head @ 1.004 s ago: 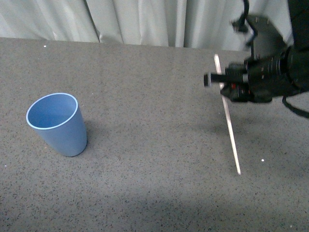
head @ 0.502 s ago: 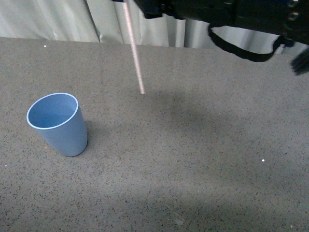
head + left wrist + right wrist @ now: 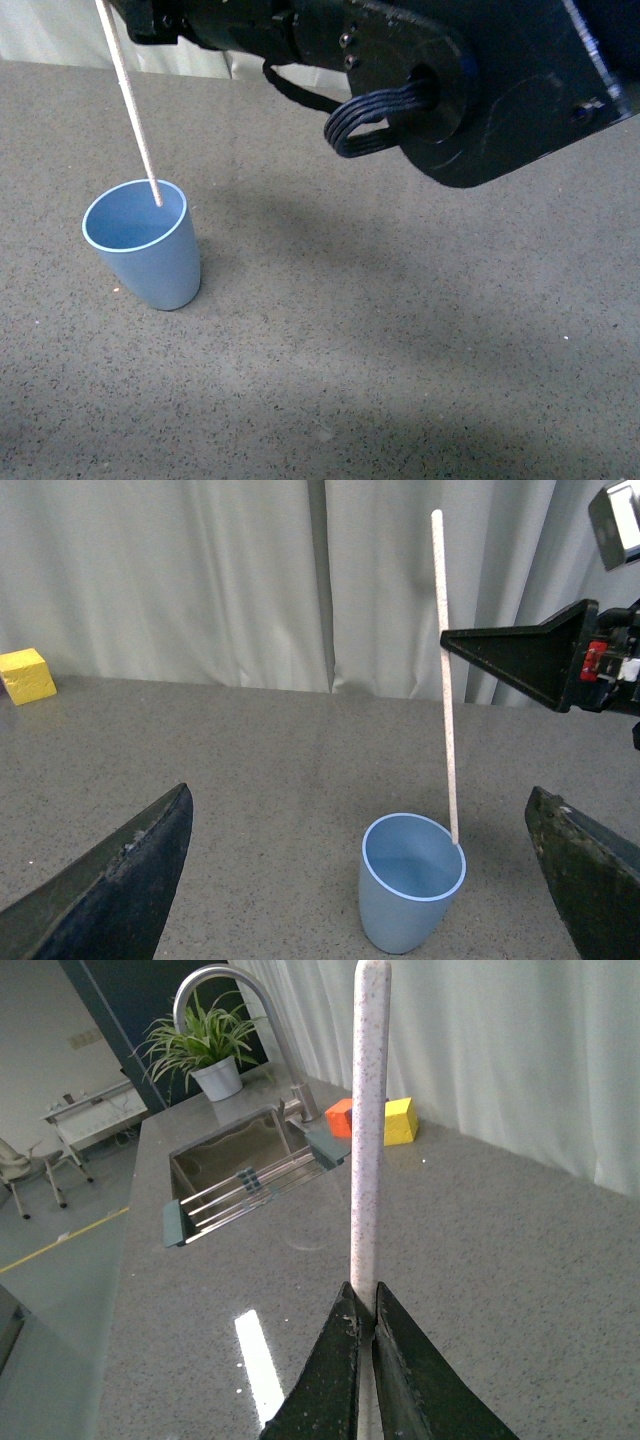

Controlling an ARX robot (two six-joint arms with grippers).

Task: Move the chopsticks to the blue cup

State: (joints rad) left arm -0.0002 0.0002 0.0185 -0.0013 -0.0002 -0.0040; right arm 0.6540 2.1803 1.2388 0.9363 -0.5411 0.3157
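The blue cup (image 3: pixel 143 245) stands upright on the grey counter at the left; it also shows in the left wrist view (image 3: pixel 410 880). My right gripper (image 3: pixel 365 1295) is shut on the chopsticks (image 3: pixel 130 100), a single pale stick held nearly upright. Its lower tip sits just over the cup's far rim, at the mouth. The stick also shows in the left wrist view (image 3: pixel 445 670) and in the right wrist view (image 3: pixel 367 1110). My left gripper (image 3: pixel 365 880) is open, its jaws wide to either side of the cup and nearer the camera than it.
My right arm (image 3: pixel 420 70) fills the top of the front view. A yellow block (image 3: pixel 27 674) sits at the counter's far left by the curtain. The right wrist view shows a sink (image 3: pixel 240 1165) with a tap, a plant, and orange and yellow blocks (image 3: pixel 385 1120).
My right arm has carried the stick leftward across the counter, from the right side to above the cup. The stick's tip has come to the cup's mouth. The cup looks slightly shifted right.
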